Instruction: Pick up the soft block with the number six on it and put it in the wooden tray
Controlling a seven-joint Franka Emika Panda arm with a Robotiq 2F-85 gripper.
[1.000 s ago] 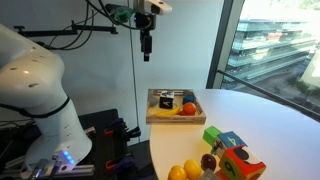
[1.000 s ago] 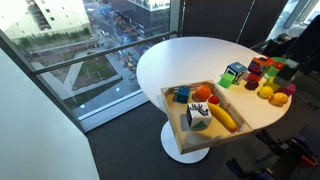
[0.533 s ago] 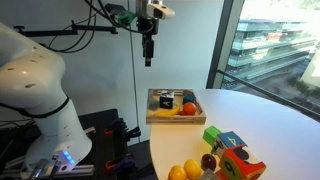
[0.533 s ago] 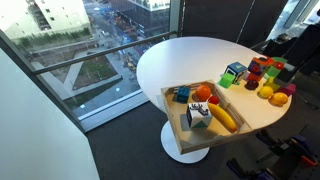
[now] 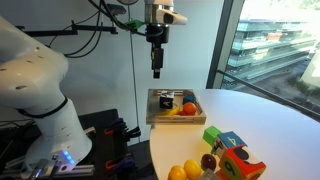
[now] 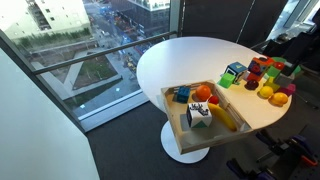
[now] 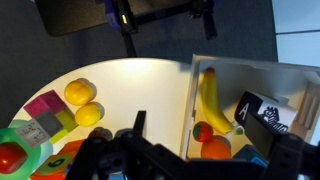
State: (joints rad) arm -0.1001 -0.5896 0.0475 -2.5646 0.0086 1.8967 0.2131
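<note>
the soft block with the number six (image 5: pixel 240 166) looks light and squashy; pinch opposite flat faces. claw (image 5: pixel 156 71) holds nothing, wide open.

The gripper (image 5: pixel 156 70) now hangs lower than a second ago, closer above the wooden tray (image 5: pixel 176 120) beneath it.

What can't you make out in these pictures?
- Number on the soft block: unclear in the second exterior view.
- Wooden tray: right end cut off by the wrist view's edge.
</note>
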